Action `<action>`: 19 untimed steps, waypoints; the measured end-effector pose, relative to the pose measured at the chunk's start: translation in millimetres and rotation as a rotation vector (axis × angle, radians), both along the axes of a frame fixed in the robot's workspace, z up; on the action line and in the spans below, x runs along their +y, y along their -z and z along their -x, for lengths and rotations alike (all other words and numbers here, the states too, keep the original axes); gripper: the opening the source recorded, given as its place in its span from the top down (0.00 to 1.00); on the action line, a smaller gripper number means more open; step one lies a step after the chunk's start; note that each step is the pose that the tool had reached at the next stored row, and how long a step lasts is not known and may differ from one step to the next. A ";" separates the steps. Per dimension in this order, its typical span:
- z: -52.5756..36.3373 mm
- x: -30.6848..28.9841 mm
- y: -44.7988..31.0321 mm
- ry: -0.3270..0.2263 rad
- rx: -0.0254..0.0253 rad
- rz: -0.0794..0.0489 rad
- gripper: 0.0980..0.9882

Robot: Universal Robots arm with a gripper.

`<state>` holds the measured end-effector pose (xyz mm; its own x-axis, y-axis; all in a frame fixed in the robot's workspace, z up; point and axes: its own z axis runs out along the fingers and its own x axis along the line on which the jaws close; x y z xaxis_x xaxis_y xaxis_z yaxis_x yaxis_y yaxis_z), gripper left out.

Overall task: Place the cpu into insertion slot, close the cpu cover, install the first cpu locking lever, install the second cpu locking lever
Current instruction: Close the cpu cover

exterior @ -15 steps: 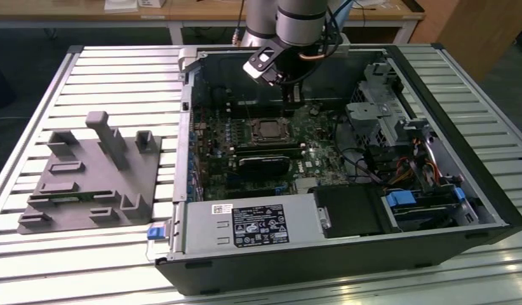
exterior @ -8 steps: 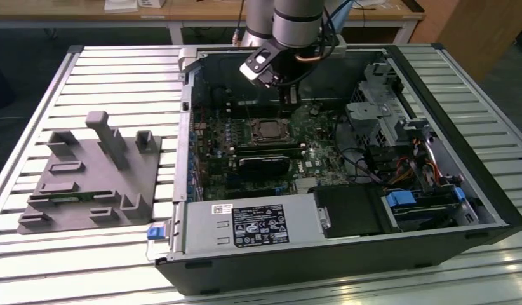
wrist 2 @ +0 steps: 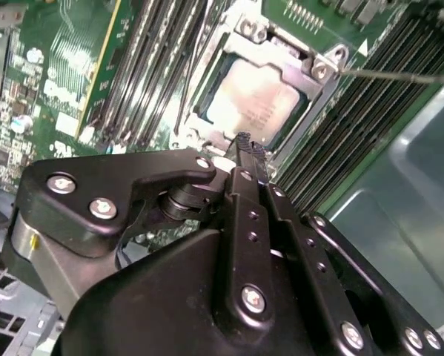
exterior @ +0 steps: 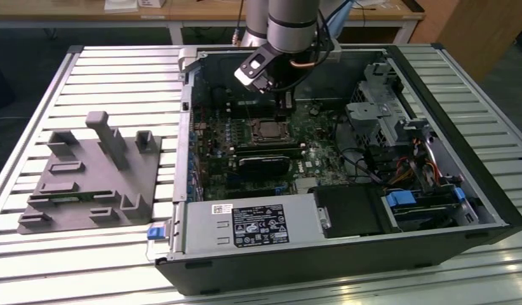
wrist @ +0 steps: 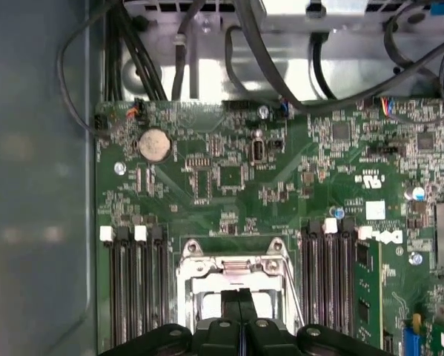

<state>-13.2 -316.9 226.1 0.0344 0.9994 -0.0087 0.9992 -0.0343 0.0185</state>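
Above the insertion slot (exterior: 266,130) the gripper (wrist 2: 245,142) hangs closed (second wrist view shows the cpu (wrist 2: 255,100) seated).

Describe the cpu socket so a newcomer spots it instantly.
Look in the open computer case, at the green motherboard. Near its middle, just under the gripper, sits the insertion slot: a square silvery frame around the cpu, unlike the long narrow black memory slots flanking it.

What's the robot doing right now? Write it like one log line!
gripper: shut | position: above cpu | cpu: in insertion slot | cpu cover: down
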 end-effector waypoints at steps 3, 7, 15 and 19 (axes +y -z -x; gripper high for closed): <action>6.2 -3.1 1.1 0.000 0.0000 -0.010 0.99; 12.5 -5.8 3.0 0.000 0.0000 -0.019 0.99; 14.8 -6.4 3.9 -0.002 0.0000 -0.023 0.99; 14.9 -6.4 4.2 -0.055 0.0006 -0.023 0.99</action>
<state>-28.1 -323.4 221.9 -0.0207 0.9997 0.0141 0.9996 0.0205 0.0178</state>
